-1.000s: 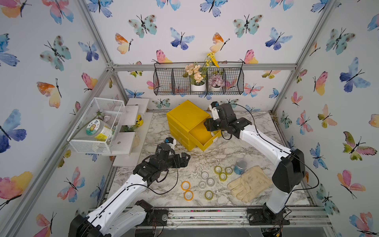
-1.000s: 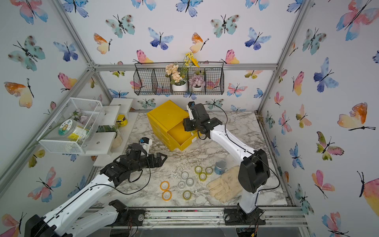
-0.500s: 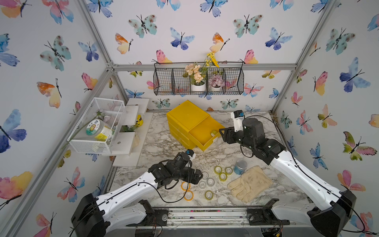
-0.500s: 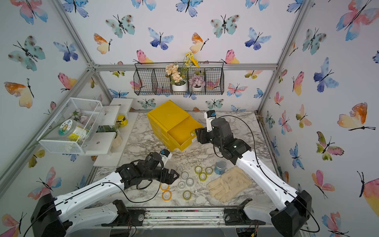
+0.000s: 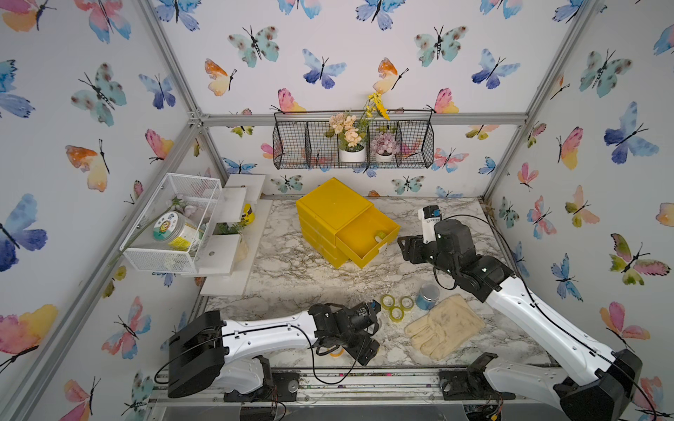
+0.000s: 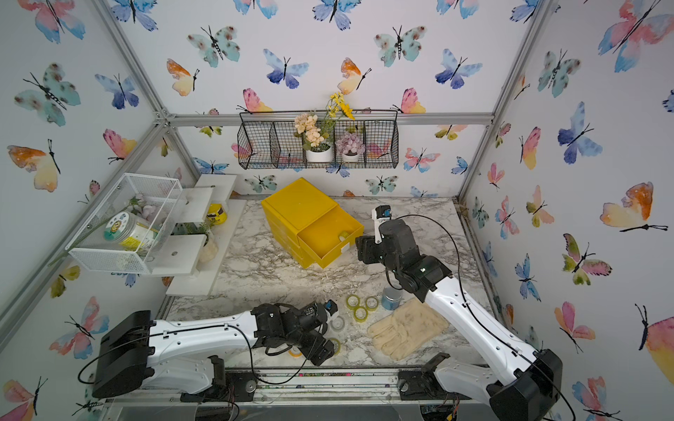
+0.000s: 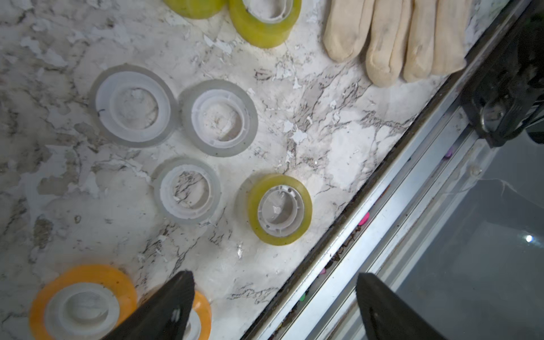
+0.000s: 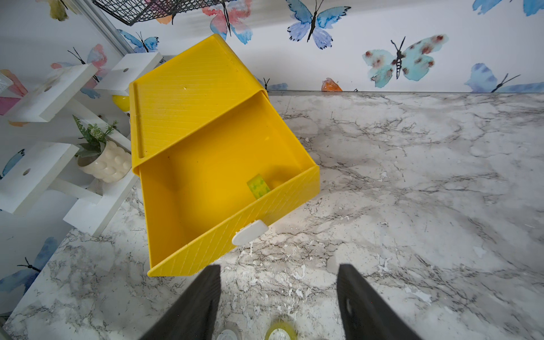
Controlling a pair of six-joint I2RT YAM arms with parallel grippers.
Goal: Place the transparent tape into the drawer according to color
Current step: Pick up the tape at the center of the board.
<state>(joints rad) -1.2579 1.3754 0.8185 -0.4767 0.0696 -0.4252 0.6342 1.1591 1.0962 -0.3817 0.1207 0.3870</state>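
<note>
Pickup is in hand: our left gripper (image 7: 273,276) hangs wide open and empty over the lone yellow-green roll on the table (image 7: 323,132). One yellow-green roll (image 8: 258,185) sits in the open drawer (image 8: 206,250). Our right gripper (image 8: 279,268) hovers nearby, open and empty. Next we must straddle the lone yellow-green roll.

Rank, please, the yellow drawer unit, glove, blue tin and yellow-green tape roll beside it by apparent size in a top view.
1. yellow drawer unit
2. glove
3. blue tin
4. yellow-green tape roll, a little smaller than the tin
</note>
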